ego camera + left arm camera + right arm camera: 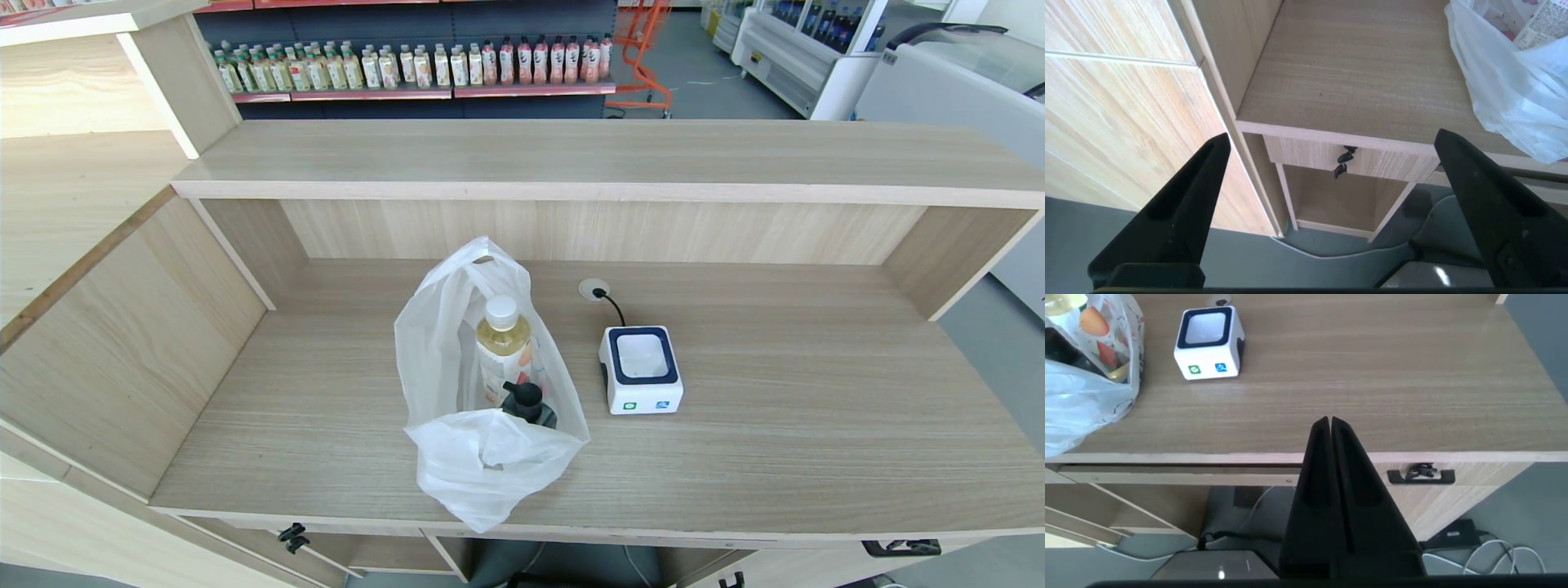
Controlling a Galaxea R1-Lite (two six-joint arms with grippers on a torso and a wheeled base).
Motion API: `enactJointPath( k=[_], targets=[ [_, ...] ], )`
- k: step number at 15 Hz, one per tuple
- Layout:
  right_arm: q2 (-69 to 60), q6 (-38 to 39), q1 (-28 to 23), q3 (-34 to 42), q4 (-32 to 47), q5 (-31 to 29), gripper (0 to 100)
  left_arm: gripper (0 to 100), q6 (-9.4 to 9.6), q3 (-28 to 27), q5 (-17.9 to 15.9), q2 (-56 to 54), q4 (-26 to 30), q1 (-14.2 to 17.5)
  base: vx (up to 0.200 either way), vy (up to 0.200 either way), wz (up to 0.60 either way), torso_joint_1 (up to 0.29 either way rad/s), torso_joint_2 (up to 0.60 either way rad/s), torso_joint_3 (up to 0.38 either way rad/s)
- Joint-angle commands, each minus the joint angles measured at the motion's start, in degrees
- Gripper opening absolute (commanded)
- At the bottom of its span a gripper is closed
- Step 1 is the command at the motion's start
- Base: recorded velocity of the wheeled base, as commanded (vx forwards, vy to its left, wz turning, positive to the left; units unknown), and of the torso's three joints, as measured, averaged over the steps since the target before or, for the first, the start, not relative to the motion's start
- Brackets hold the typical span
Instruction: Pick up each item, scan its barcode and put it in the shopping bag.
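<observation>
A white plastic shopping bag (482,457) stands on the wooden counter (775,425), left of centre. Inside it a bottle of yellow drink with a white cap (501,343) stands upright, and a dark bottle with a black pump top (526,403) sits in front of it. The white barcode scanner (641,369) with a dark-rimmed window rests just right of the bag. My left gripper (1331,208) is open, held above counter height off the counter's front left edge. My right gripper (1329,437) is shut with nothing in it, above and just off the counter's front edge; the scanner (1208,345) and bag (1086,384) lie beyond it.
A raised ledge (604,159) and side walls box in the counter at the back, left and right. The scanner's black cable (614,306) runs to a grommet behind it. Drawers with black handles (1344,160) (1421,472) sit under the counter front. Store shelves with bottles (408,65) stand far behind.
</observation>
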Motion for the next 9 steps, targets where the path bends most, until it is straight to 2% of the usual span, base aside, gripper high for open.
enactJointPath(
  k=[1, 5, 9],
  targets=[
    [0.13, -0.11, -0.04, 0.0, -0.02, 0.08, 0, 100, 0.16, 0.0, -0.05, 0.08, 0.0, 0.01, 0.0, -0.2, 0.0, 0.002, 0.0, 0.002],
    [0.13, 0.42, -0.04, 0.0, -0.02, -0.01, 0, 100, 0.16, 0.0, 0.03, -0.01, 0.0, 0.01, 0.0, -0.2, 0.0, 0.007, 0.0, 0.001],
    [0.13, 0.33, -0.04, 0.0, -0.02, -0.01, 0, 100, 0.07, 0.0, 0.03, -0.01, 0.0, 0.01, 0.0, 0.0, 0.0, 0.0, 0.0, 0.0]
  ],
)
